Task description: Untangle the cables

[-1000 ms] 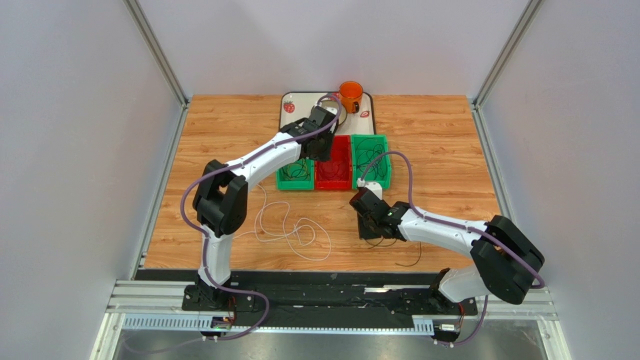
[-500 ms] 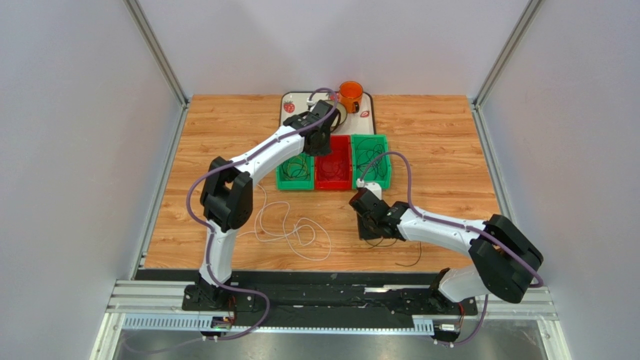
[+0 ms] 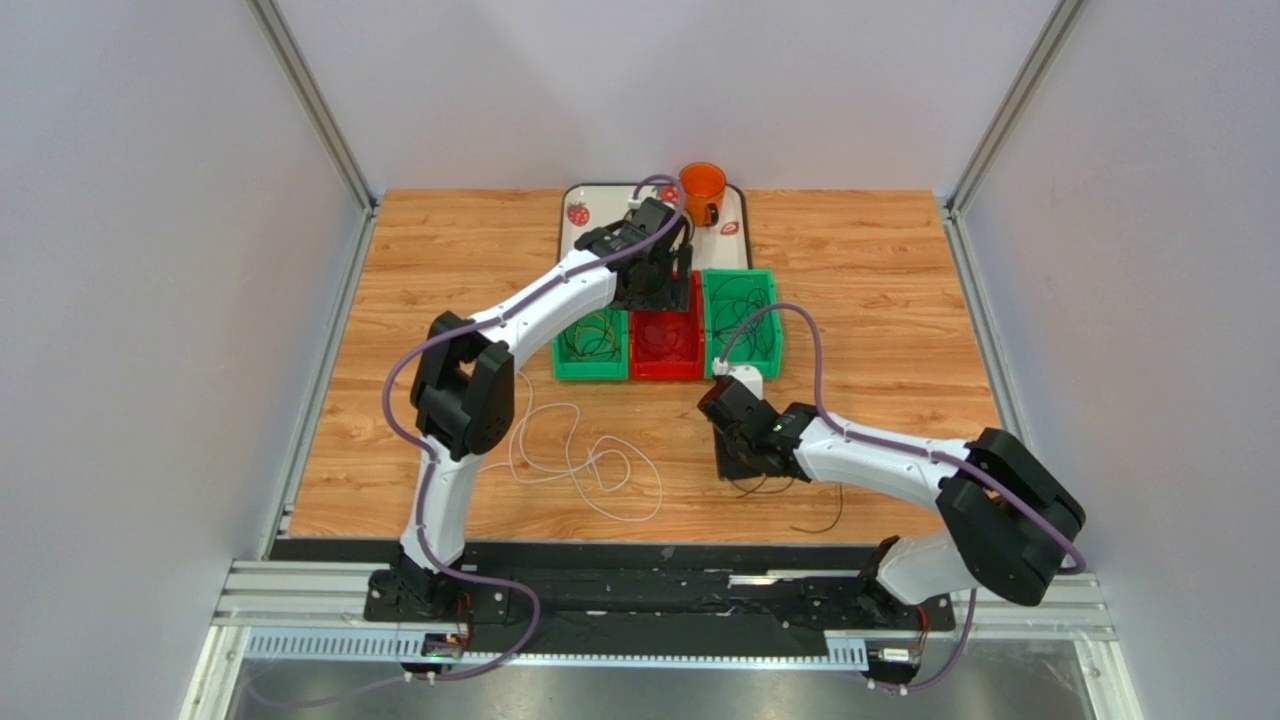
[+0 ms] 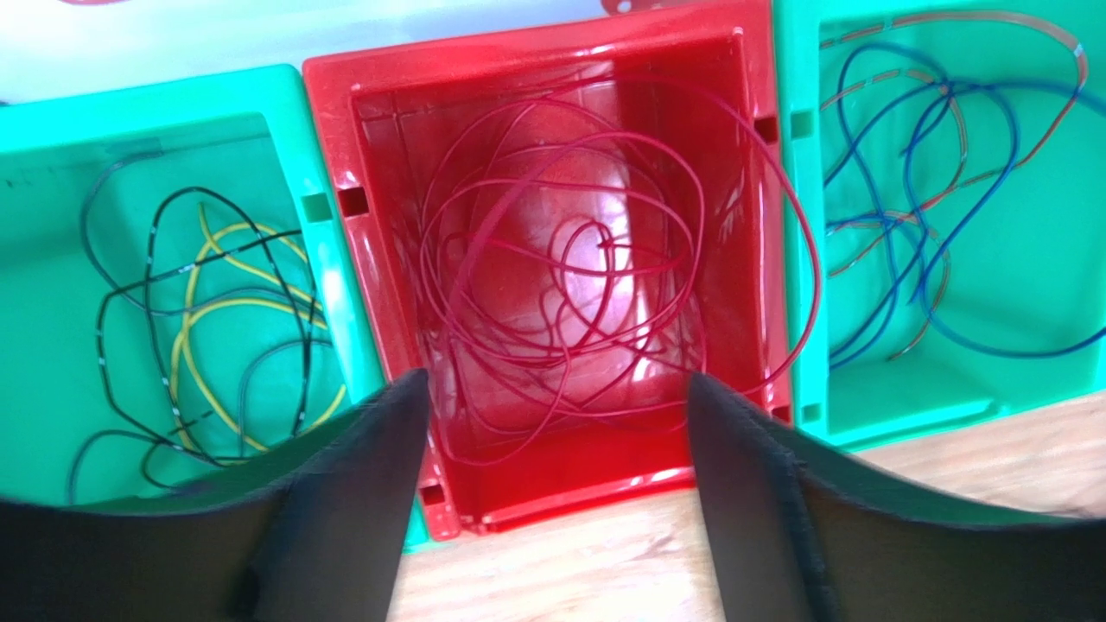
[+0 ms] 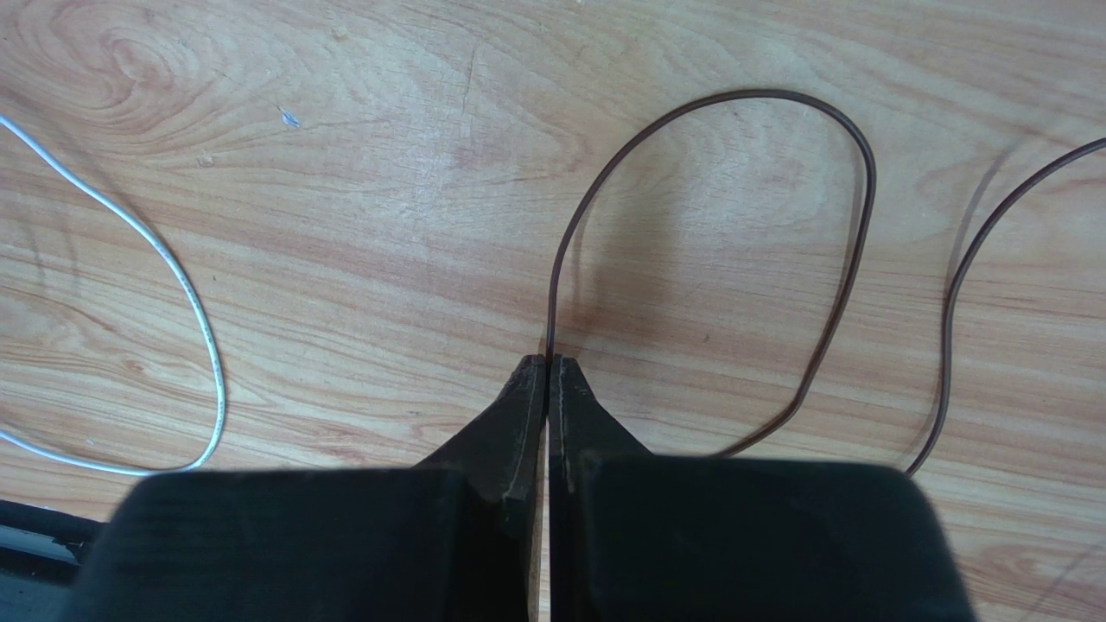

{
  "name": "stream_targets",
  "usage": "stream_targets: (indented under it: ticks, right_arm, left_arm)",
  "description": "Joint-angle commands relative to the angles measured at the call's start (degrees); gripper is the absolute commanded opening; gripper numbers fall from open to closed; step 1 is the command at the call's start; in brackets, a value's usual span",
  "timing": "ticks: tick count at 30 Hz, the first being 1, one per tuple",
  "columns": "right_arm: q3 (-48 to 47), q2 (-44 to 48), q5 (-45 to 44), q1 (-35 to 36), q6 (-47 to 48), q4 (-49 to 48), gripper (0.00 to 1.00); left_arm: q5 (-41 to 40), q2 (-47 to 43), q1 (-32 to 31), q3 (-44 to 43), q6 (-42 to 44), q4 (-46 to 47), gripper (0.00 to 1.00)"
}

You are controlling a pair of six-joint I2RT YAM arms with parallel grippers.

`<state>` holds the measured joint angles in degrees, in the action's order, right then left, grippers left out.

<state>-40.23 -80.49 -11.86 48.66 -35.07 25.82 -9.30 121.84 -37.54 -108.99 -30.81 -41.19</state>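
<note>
My left gripper (image 4: 556, 382) hangs open over the red bin (image 4: 519, 36), nothing between its fingers. A red cable (image 4: 571, 285) lies coiled loose inside that bin. In the top view the left gripper (image 3: 661, 278) is at the back of the bin row. My right gripper (image 5: 548, 363) is shut on a thin brown cable (image 5: 727, 97), pinched at the fingertips, which loops over the wood. It sits low on the table (image 3: 736, 465) in front of the bins. A white cable (image 3: 579, 458) lies looped on the wood left of it, and a bend of it shows in the right wrist view.
The left green bin (image 4: 78, 117) holds black and yellow cables. The right green bin (image 4: 1039, 259) holds blue and reddish ones. Behind the bins an orange mug (image 3: 700, 192) stands on a white mat (image 3: 579, 203). Grey walls close in both sides.
My left arm has barely moved over the red bin, and its jaws have gone from shut to open. The right arm has not moved.
</note>
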Motion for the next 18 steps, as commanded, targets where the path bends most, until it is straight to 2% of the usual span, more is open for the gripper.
stream_targets:
  ticks: [1, 6, 11, 18]
  right_arm:
    - [-1.87, -0.11, -0.45, -0.24, 0.44, -1.83, 0.0]
    - [-1.17, 1.64, -0.71, -0.15, 0.26, -2.27, 0.0]
    - [-1.95, 4.28, -0.45, 1.86, 2.1, -2.71, 0.0]
    - [-14.95, 0.08, -4.05, 9.69, 5.53, 0.97, 0.0]
  left_arm:
    - [-0.28, -5.99, -0.25, 0.97, 1.8, 1.81, 0.85]
    - [0.95, -10.3, -0.25, 1.32, 2.24, 0.93, 0.87]
    - [1.3, -19.78, -0.34, 4.57, 3.29, -0.12, 0.88]
    - [-1.94, -37.97, -0.25, 16.32, 8.91, -6.97, 0.89]
